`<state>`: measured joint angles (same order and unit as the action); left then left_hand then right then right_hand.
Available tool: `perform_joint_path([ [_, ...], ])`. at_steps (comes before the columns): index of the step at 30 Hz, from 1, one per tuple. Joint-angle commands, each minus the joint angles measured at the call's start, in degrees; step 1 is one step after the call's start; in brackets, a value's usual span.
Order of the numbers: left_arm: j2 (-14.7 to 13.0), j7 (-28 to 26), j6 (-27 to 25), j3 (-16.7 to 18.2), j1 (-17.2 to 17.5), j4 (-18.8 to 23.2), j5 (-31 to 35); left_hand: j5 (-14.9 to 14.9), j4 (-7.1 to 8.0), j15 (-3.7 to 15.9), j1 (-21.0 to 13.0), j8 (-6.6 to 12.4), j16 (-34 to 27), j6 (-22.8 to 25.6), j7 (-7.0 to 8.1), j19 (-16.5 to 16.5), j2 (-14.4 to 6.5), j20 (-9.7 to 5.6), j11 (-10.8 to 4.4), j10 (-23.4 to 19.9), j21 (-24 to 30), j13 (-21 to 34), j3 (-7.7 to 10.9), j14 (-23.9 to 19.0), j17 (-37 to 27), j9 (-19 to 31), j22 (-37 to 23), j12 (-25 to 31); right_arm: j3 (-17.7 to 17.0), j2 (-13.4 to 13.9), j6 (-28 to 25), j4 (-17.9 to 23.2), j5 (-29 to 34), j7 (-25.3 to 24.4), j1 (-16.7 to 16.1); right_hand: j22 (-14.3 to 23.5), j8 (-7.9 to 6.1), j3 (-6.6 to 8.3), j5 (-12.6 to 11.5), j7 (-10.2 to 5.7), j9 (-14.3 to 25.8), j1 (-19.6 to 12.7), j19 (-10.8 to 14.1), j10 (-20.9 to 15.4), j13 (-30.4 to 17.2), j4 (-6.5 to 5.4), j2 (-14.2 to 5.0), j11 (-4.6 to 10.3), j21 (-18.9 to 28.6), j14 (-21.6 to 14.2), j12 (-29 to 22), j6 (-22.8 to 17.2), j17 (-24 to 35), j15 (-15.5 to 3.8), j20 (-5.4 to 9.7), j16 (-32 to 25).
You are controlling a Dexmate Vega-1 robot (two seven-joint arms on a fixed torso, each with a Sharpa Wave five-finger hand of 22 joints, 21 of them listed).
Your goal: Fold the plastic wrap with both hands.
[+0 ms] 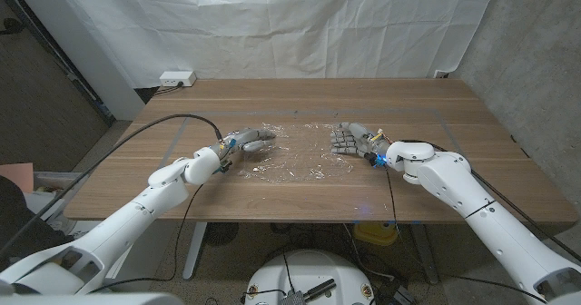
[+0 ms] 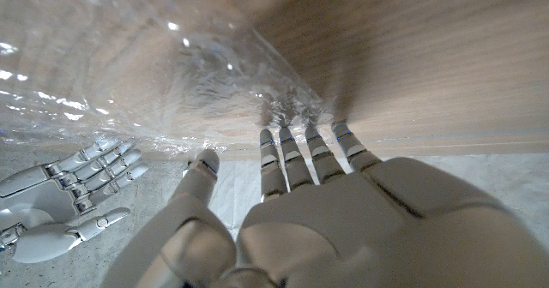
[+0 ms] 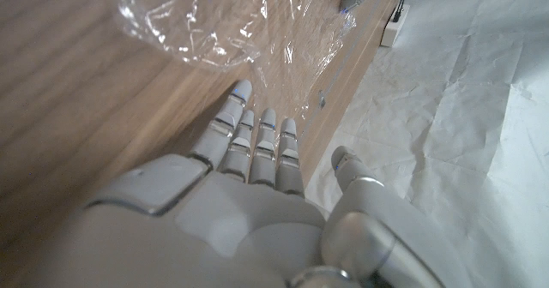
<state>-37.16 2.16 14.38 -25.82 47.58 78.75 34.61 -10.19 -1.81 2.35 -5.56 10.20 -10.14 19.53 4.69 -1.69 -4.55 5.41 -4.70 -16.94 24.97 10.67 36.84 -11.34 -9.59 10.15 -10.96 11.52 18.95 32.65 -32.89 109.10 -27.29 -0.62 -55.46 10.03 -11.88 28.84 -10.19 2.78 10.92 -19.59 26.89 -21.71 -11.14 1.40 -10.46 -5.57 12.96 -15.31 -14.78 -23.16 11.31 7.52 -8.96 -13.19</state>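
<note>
The plastic wrap [image 1: 289, 151] is lying spread and crinkled on the wooden table [image 1: 472, 169], near the middle, between the two hands. The left hand [image 1: 247, 142] is reaching in at the sheet's left edge, and in the left wrist view its fingers [image 2: 296, 155] are stretching out straight, side by side with narrow gaps, tips at or just over the film's edge — the thumb is standing apart and nothing is being pinched. The right hand [image 1: 352, 139] is sitting at the sheet's right edge; in the right wrist view its fingers [image 3: 257, 142] are extending close together toward the wrap, thumb held off to the side, again holding nothing. Whether either set of fingertips is actually pressing on the film is hard to tell, since the wrap is clear and its border is blurring into the wood grain.

The main risk is looking like a missed grasp: the film is thin and lying flat, so fingertips closing on it may slide over rather than under the edge. If one hand is catching the edge and the other is not, the sheet is likely to drag sideways and bunch instead of folding — and wrinkled film tends to cling to itself, which would leave a crooked fold that is hard to undo.
</note>
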Motion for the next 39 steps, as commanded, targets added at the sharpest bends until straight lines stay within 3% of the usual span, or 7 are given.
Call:
perform_joint_path([
  [1, 0.5, 0.3, 0.5, -0.5, -1.1, -1.4, -0.4, -0.4, 0.04, 2.14, 0.0, 0.27, -0.2, 0.2, 0.0, -0.3, 0.3, 0.17, -0.19, 0.0, -0.2, 0.1, -0.03, 0.3, -0.2, 0.0, -0.1, -0.1, 4.4, 2.7, -6.0, 7.8, 11.9, -9.7, 1.2, 0.2, -0.43, 1.99, -0.2, -2.1, 0.1, -3.5, 2.8, -1.3, -0.2, 2.27, -0.12, 1.48, 0.5, -3.9, 0.4, -2.1, 0.3, -1.36, -0.66, -1.4],
  [3, 0.5, 0.2, 0.6, -0.6, -1.3, -1.7, -0.3, -0.4, 0.04, 2.12, 0.1, 0.27, -0.2, 0.2, -0.01, -0.3, 0.3, 0.19, -0.16, 0.0, -0.2, 0.1, -0.04, 0.3, -0.2, 0.0, -0.1, -0.1, 5.9, 2.9, -11.5, 9.2, 13.0, -9.8, 3.1, 0.3, -0.36, 2.67, -0.1, -2.25, 0.0, -4.8, 4.8, -1.8, -0.2, 3.1, -0.19, 1.35, 1.2, -6.2, 0.6, -2.8, 0.6, -1.89, -0.09, -2.3],
  [7, 0.8, 0.0, 0.8, -0.9, -1.8, -2.4, -0.2, -0.4, 0.04, 2.09, 0.1, 0.26, -0.1, 0.1, -0.06, -0.3, 0.3, 0.23, -0.09, 0.1, -0.3, 0.1, -0.07, 0.4, -0.2, 0.0, -0.1, -0.1, 6.6, 1.6, -16.1, 8.8, 12.4, -8.5, 5.1, 0.7, 0.13, 2.98, 0.1, 1.07, 0.1, -7.3, 11.2, -4.3, -0.3, 4.61, 0.17, -0.92, 3.6, -11.5, 0.2, -3.2, 1.7, -2.8, 2.54, -4.6],
  [16, 1.3, 0.1, 1.2, -1.5, -2.7, -3.7, -0.5, -0.4, 0.07, 2.04, 0.2, 0.23, -0.1, 0.0, -0.02, -0.1, 0.3, 0.07, -0.03, 0.3, -0.4, 0.1, -0.1, 0.5, -0.2, 0.0, -0.1, -0.1, 9.7, -0.6, -29.1, 7.0, 11.4, -7.5, 11.5, 0.7, 1.06, 3.2, 0.1, 4.93, 0.2, -10.0, 14.7, -4.8, -0.3, 5.52, 0.06, -4.09, 4.9, -13.3, 0.5, -1.6, 2.5, -0.98, 3.23, -5.2],
  [23, 1.6, 0.2, 1.0, -1.9, -3.0, -4.3, -0.7, -0.4, 0.09, 1.97, 0.3, 0.23, -0.1, -0.1, -0.03, -0.1, 0.3, -0.12, -0.04, 0.3, -0.5, 0.1, -0.12, 0.6, -0.2, 0.0, -0.1, -0.1, 15.0, 1.2, -32.8, 5.5, 13.0, -4.5, 18.0, 1.4, 1.01, 2.23, 0.2, 5.79, 0.2, -10.7, 19.4, -6.2, -0.2, 5.01, 0.37, -3.68, 7.4, -19.2, 0.2, -1.0, 3.8, -4.18, 4.37, -7.7],
  [34, 2.0, 0.4, 0.6, -2.1, -2.7, -4.3, -1.2, -0.4, 0.13, 1.99, 0.4, 0.26, -0.1, -0.1, -0.05, 0.0, 0.2, -0.13, -0.15, 0.3, -0.6, 0.1, -0.13, 0.6, -0.1, 0.0, -0.1, -0.1, 21.2, 1.9, -28.7, 4.9, 21.0, -7.1, 20.2, 3.0, 1.35, 0.98, -0.1, 4.05, 0.2, -12.6, 15.2, -1.6, -0.3, 5.93, 0.74, -2.07, 7.7, -14.6, 2.2, 1.5, 5.7, -5.07, 5.4, -6.6],
  [39, 2.0, 0.2, 0.4, -2.1, -2.4, -4.0, -1.3, -0.4, 0.15, 1.97, 0.5, 0.26, -0.1, -0.1, -0.05, 0.0, 0.2, -0.05, -0.02, 0.3, -0.7, 0.1, -0.14, 0.6, -0.1, 0.0, -0.1, -0.1, 29.1, 2.0, -29.2, 3.4, 29.5, -8.9, 23.7, 3.4, 0.86, 1.03, -0.3, 2.49, 0.2, -14.8, 14.5, -2.3, -0.3, 7.18, 0.83, -0.46, 8.2, -15.7, 1.9, 0.8, 6.8, -6.7, 5.7, -7.8],
])
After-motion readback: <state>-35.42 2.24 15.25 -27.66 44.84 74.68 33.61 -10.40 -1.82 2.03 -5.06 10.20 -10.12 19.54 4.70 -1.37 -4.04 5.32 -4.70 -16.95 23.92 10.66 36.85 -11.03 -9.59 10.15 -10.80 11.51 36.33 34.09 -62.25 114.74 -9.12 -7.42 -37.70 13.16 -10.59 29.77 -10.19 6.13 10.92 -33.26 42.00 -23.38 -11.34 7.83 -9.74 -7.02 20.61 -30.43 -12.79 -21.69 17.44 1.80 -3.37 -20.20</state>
